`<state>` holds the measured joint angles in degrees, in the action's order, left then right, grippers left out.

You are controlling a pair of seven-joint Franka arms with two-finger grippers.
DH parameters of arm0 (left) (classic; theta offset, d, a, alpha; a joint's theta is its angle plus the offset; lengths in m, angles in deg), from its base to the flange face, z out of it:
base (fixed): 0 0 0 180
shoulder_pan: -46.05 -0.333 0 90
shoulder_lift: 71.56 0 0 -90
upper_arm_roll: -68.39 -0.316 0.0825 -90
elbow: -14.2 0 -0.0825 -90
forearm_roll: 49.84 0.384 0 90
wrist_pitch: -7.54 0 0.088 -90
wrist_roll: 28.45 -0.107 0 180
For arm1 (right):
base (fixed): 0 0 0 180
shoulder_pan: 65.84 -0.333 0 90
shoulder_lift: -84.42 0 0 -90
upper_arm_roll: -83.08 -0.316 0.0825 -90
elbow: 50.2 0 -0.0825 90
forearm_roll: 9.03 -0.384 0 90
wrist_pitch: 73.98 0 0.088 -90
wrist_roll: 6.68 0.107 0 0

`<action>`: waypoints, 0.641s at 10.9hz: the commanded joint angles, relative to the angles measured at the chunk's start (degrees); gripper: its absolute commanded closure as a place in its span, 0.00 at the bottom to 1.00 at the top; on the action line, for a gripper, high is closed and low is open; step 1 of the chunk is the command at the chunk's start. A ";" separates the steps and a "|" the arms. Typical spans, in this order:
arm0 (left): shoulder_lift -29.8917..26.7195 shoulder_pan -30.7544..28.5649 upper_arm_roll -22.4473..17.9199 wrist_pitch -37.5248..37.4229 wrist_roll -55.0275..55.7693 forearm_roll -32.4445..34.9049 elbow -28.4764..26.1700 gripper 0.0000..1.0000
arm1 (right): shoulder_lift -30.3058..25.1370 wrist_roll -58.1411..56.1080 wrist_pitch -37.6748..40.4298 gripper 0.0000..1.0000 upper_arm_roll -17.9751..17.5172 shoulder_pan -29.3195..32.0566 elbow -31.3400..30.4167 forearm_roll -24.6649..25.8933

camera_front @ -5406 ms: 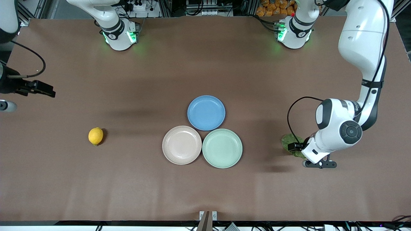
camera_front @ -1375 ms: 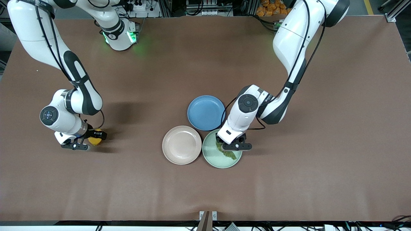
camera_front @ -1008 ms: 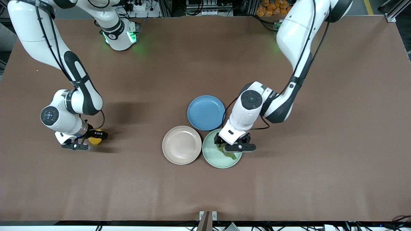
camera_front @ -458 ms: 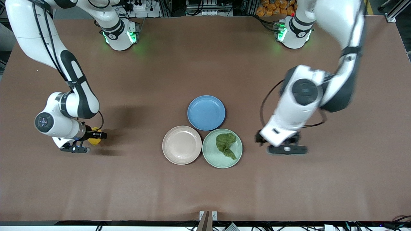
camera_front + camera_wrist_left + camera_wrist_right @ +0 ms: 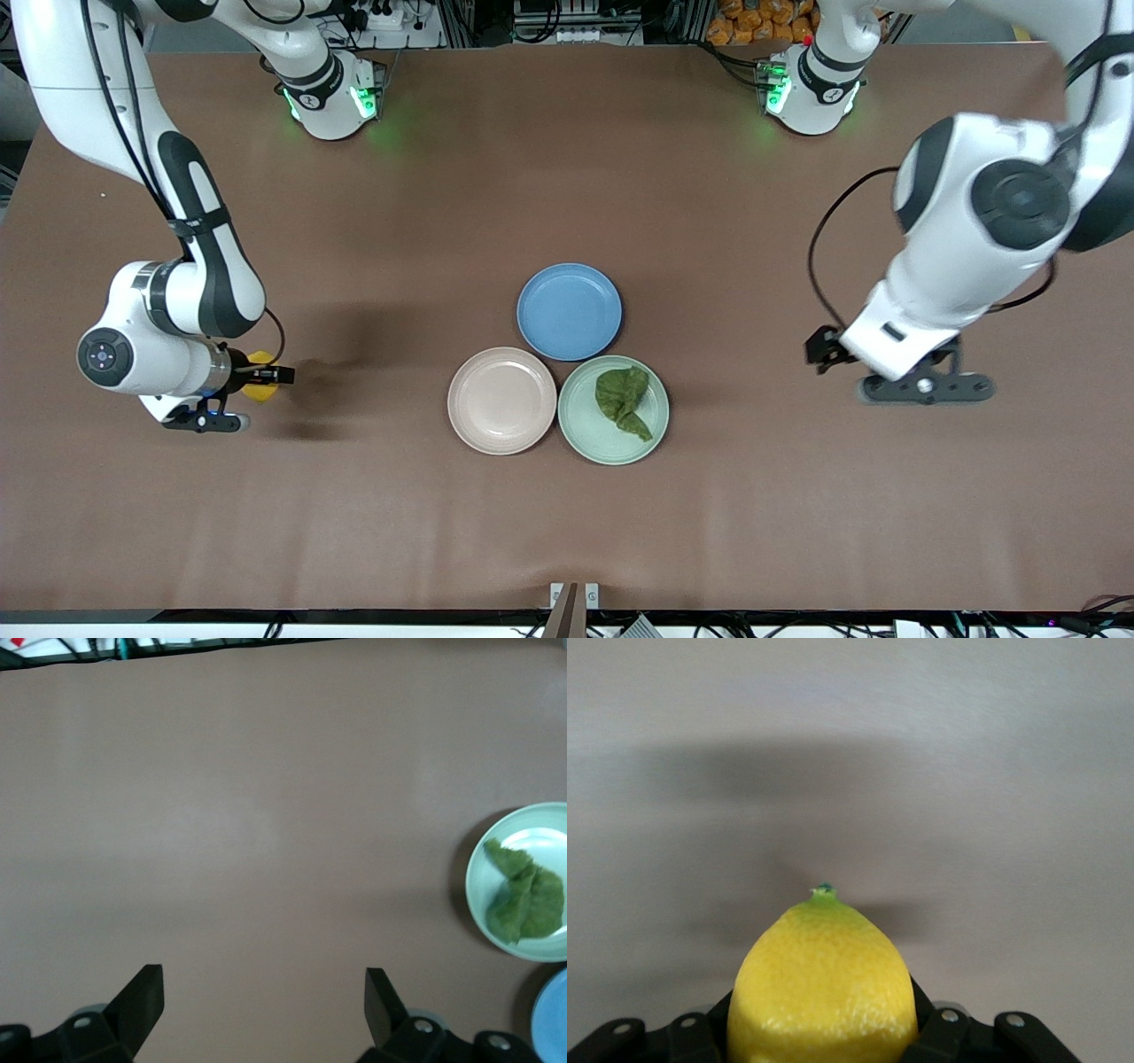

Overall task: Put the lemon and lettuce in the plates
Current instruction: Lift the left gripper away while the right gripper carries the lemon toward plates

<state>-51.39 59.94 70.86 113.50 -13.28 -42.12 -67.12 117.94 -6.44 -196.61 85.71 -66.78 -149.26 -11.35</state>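
The lettuce (image 5: 623,403), a dark-green wrinkly leaf, lies in the pale mint green plate (image 5: 576,427). The beige-pink plate (image 5: 501,400) beside it holds nothing. My left gripper (image 5: 822,348) is open and empty, up over bare table toward the left arm's end. Its wrist view shows its own gripper (image 5: 264,1005), the lettuce (image 5: 525,899) and the mint plate (image 5: 532,835). My right gripper (image 5: 259,376) is shut on the yellow lemon (image 5: 255,370) and holds it a little above the table toward the right arm's end. The right wrist view shows the lemon (image 5: 824,983) between the right gripper's jaws (image 5: 824,1032).
A blue plate (image 5: 569,311) sits touching both other plates, farther from the front camera; its edge shows in the left wrist view (image 5: 554,1019). The brown table (image 5: 567,532) carries nothing else.
My left gripper let go of the lettuce in the mint plate and swung up and away toward the left arm's end. My right gripper has lifted the lemon slightly.
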 commanded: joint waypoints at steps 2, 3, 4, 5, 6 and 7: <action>-6.80 -4.65 0.69 -5.40 -3.21 -2.79 -1.92 0.00 | -0.12 -0.07 4.77 0.71 -0.08 -5.63 5.10 -0.93; -7.94 -4.92 0.69 -6.90 -3.30 -2.80 -2.01 0.00 | 0.06 -0.07 4.77 0.71 -0.08 -7.30 5.72 -0.93; -9.26 -5.19 0.69 -7.95 -3.39 -2.88 -2.09 0.00 | 0.23 -0.07 4.68 0.71 -0.08 -8.62 6.24 -1.02; -10.58 -6.23 0.69 -8.31 -3.39 -3.06 -2.36 0.00 | 0.32 0.02 4.51 0.71 -0.16 -10.73 6.60 -1.02; -12.07 -7.64 0.77 -8.93 -3.39 -4.54 -2.62 0.00 | 0.50 0.02 4.51 0.72 -0.16 -12.14 7.56 -1.02; -13.56 -8.52 1.12 -10.50 -3.39 -6.03 -2.71 0.00 | 0.59 -0.06 4.33 0.72 -0.16 -13.28 8.00 -1.11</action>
<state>-60.38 54.24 71.01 105.17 -15.35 -44.68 -67.44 117.94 -6.35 -192.92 85.23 -77.63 -143.62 -11.55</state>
